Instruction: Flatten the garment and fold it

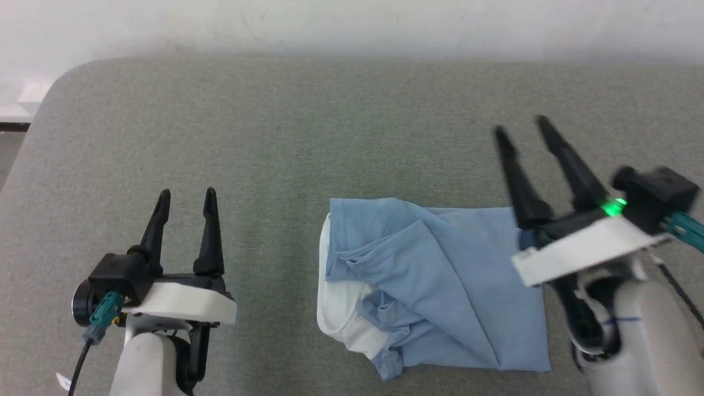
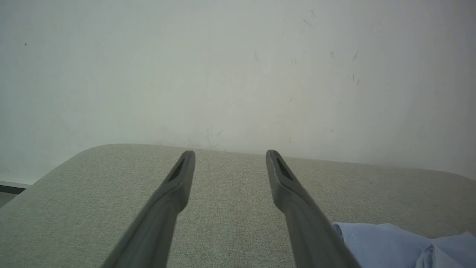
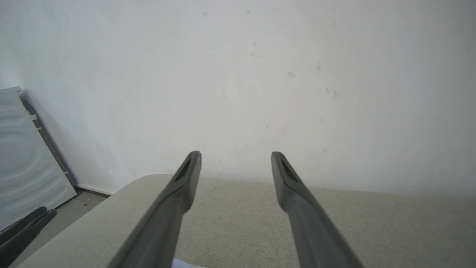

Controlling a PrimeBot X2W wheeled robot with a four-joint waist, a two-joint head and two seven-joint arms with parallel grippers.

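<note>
The light blue garment (image 1: pixel 440 280) lies folded into a rough rectangle on the grey table (image 1: pixel 308 126), near its front edge. White collar fabric shows along its left side and a sleeve bunches at the lower left. Its corner appears at the lower right of the left wrist view as blue cloth (image 2: pixel 394 242). My left gripper (image 1: pixel 187 193) hovers open to the left of the garment, apart from it, nothing between its fingers (image 2: pixel 182 178). My right gripper (image 1: pixel 520 125) is raised over the garment's right edge, open and empty, its fingers (image 3: pixel 187 178) pointing toward the wall.
A white wall (image 1: pixel 352 22) stands behind the table's far edge. The table's rounded left corner (image 1: pixel 66 77) drops to the floor. A grey panel (image 3: pixel 22 156) leans by the wall at the left of the right wrist view.
</note>
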